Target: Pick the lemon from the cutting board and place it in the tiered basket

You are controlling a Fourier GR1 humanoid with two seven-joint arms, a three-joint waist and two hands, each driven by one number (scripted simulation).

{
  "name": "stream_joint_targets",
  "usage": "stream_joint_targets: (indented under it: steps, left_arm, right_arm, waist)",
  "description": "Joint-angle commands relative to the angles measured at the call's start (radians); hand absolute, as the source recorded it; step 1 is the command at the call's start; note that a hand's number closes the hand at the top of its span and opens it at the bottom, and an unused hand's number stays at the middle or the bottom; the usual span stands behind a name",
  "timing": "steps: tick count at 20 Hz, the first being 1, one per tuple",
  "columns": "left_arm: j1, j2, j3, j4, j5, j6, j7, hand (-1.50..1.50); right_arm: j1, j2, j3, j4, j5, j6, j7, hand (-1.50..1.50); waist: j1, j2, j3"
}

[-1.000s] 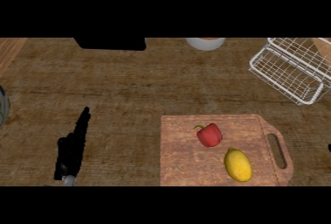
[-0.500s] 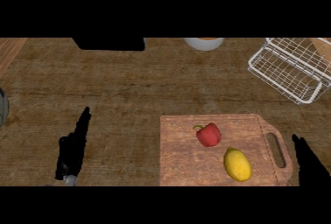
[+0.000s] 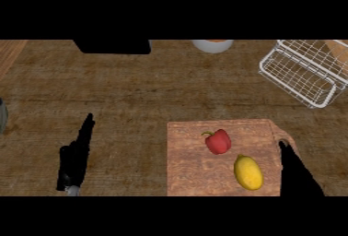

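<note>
A yellow lemon (image 3: 249, 172) lies on the wooden cutting board (image 3: 194, 156), near its front right corner. A red bell pepper (image 3: 219, 141) rests just behind and left of the lemon. My right hand (image 3: 296, 173) rises from the lower edge with straight fingers, over the board's right side, a short gap right of the lemon. My left hand (image 3: 76, 159) rests open on the counter at the lower left, fingers pointing away. The white wire tiered basket (image 3: 304, 73) stands at the back right.
A white bowl (image 3: 212, 44) sits at the back edge, centre right. A black block (image 3: 112, 46) is at the back, left of it. A grey rounded object (image 3: 2, 115) shows at the far left edge.
My right hand has come further into view from the lower right, moving forward and left toward the board's handle side. The left hand, lemon and pepper have stayed put.
</note>
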Motion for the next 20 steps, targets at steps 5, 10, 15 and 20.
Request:
stream_joint_targets:
  steps: [5,10,15,20]
  left_arm:
    - [0.020,0.000,0.006,-0.020,0.013,-0.012,0.046,0.00]
    - [0.034,-0.012,-0.003,-0.031,0.001,-0.009,0.046,0.00]
    - [0.059,0.001,0.019,-0.008,0.008,-0.039,-0.005,0.00]
    - [0.054,-0.034,0.005,0.007,-0.012,-0.017,0.011,0.00]
  right_arm:
    - [-0.088,0.203,-0.030,0.074,0.086,0.192,0.241,-1.50]
    - [-0.087,0.234,-0.054,0.103,0.075,0.244,0.236,-1.50]
    - [-0.099,0.311,-0.093,0.133,0.082,0.266,0.240,-1.50]
    - [-0.074,0.313,-0.050,0.211,0.099,0.174,0.207,-1.50]
  waist:
    - [-0.011,0.000,-0.005]
    - [-0.016,-0.002,-0.003]
    - [-0.017,-0.002,-0.004]
    - [-0.020,-0.002,-0.003]
